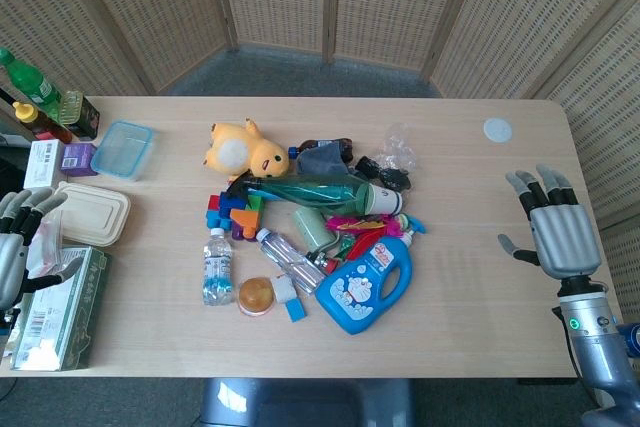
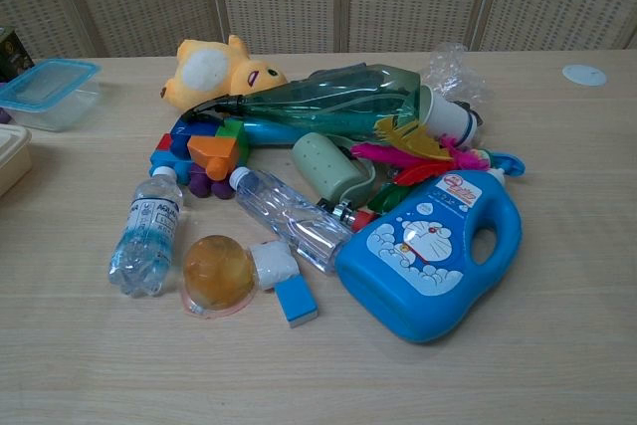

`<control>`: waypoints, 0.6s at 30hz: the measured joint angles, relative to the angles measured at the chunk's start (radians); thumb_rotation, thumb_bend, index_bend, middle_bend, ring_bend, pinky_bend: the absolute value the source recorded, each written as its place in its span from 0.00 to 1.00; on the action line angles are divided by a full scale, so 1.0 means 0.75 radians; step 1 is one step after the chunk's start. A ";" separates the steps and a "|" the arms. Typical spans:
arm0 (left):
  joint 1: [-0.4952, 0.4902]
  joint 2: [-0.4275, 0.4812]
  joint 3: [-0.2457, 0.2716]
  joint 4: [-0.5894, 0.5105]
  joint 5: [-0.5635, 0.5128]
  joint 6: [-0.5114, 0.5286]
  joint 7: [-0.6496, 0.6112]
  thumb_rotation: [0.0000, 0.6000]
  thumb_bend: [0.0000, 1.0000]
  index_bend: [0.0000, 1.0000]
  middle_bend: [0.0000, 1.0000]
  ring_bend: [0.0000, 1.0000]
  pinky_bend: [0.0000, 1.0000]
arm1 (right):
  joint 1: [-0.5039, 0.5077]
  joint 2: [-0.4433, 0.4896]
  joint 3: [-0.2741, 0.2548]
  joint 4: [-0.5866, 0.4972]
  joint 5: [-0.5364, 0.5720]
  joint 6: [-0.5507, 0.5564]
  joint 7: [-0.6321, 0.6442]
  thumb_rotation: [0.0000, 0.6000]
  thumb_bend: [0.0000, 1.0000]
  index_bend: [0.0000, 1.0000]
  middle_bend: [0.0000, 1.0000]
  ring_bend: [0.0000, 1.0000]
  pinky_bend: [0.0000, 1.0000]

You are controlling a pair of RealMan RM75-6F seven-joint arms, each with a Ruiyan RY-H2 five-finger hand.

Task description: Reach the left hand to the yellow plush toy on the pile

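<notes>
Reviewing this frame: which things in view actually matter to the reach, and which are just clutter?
Job: yellow plush toy; left robot hand, open at the table's edge.

Lying about: blue detergent jug, green bottle, water bottle, blue-lidded box, right robot hand, idle.

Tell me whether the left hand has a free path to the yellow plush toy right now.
Probably yes. The left hand is open at the table's left edge, and the yellow plush toy lies exposed at the pile's far left corner. The beige lunch box and blue-lidded container sit between them, so it would likely pass above those.
</notes>
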 measured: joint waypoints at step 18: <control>-0.039 0.015 -0.011 -0.001 0.030 -0.052 -0.001 0.94 0.24 0.14 0.13 0.00 0.00 | -0.040 0.016 -0.005 -0.030 -0.014 0.042 0.032 0.86 0.25 0.13 0.18 0.00 0.13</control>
